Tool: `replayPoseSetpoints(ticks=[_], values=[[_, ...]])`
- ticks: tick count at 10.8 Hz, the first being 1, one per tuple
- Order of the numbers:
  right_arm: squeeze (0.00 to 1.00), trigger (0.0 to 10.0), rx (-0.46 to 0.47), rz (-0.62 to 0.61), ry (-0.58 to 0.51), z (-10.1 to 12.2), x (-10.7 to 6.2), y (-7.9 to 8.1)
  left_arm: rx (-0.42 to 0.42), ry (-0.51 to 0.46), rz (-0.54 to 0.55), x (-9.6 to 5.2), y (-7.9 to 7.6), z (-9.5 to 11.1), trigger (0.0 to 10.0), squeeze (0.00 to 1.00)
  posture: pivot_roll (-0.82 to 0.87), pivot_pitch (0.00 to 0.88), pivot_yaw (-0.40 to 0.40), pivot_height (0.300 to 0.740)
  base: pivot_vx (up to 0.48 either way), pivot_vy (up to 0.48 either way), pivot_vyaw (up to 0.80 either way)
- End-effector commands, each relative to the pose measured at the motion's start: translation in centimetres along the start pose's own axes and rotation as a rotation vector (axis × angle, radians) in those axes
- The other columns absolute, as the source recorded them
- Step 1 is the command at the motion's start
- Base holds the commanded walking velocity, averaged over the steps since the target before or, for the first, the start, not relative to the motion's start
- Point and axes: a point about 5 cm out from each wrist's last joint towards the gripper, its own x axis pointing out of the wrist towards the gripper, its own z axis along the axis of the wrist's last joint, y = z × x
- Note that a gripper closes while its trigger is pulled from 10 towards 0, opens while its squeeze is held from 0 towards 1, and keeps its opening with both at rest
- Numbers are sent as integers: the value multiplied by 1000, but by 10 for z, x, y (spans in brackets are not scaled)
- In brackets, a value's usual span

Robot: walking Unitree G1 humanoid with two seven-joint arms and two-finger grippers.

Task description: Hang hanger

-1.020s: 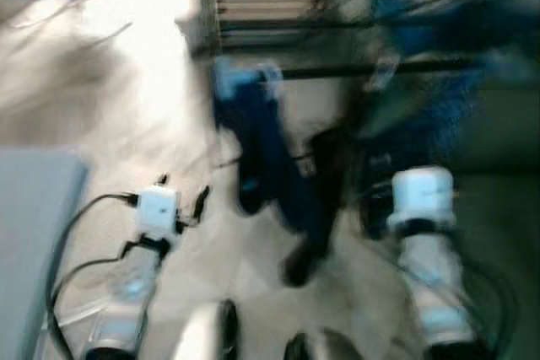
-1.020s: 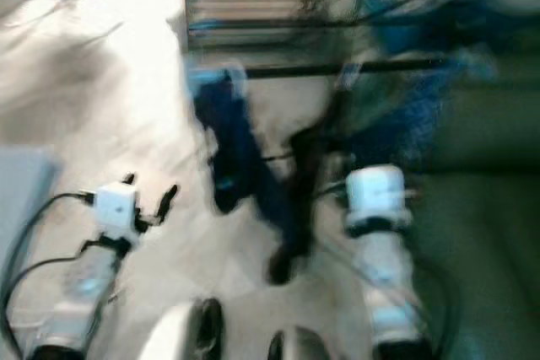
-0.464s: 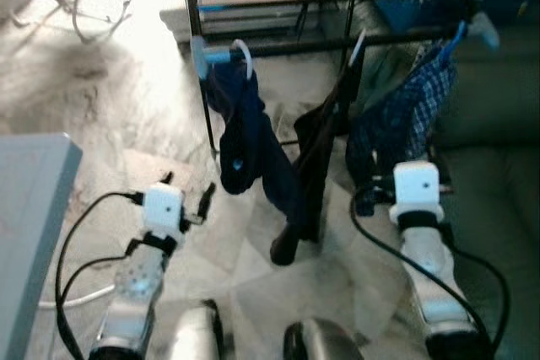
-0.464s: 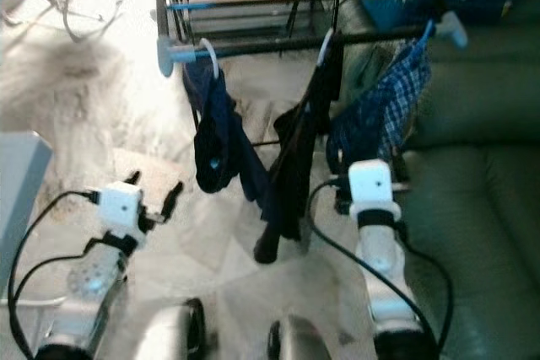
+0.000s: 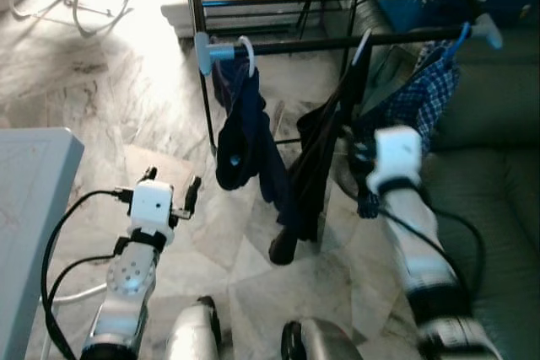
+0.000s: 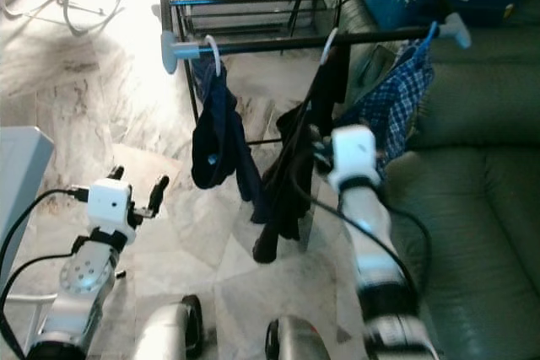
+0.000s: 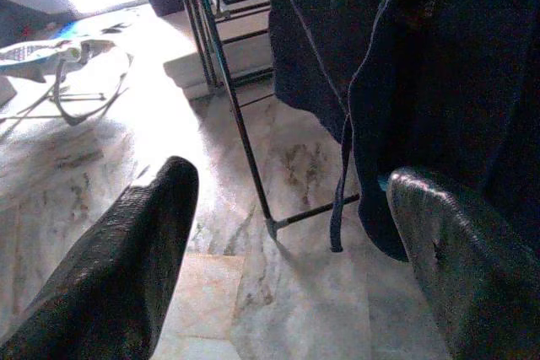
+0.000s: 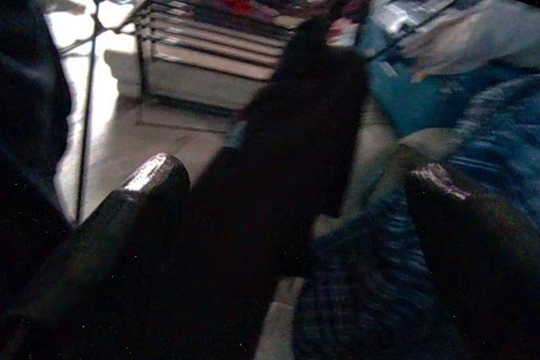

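From the left eye view, the black metal drying rack rail (image 5: 337, 42) runs crosswise ahead of the robot, and three loaded hangers already hook over it: a white plastic hanger (image 5: 245, 52) with a navy garment, a black garment (image 5: 316, 166) in the middle, and a blue checked shirt (image 5: 418, 99) on a blue hanger. The right end effector (image 5: 364, 151) is raised close against the black garment, far nearer the rail than the left end effector (image 5: 172, 191), which hangs low over the marble floor (image 5: 101, 99), spread and empty. The left wrist view confirms it: both fingers (image 7: 126, 267) apart, navy cloth beyond. In the right wrist view the fingers (image 8: 126, 225) stand released, wide apart, with the black garment hanging straight between and beyond them.
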Motion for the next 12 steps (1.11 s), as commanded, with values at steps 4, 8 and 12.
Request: replayPoseSetpoints(ticks=[4, 8, 12], values=[[0, 10000, 90, 3, 189, -10, 36, 7, 7, 36, -42, -3, -11, -7, 10000, 0, 64, 179, -65, 740, 0, 0, 0], [0, 10000, 120, -144, 356, -33, 35, -22, -1, 52, -52, -7, -14, -10, 10000, 0, 72, 187, -72, 740, 0, 0, 0], [0, 10000, 156, -74, 327, -32, 36, -40, 3, 59, -78, -4, -17, -10, 10000, 0, 61, 196, -59, 740, 0, 0, 0]])
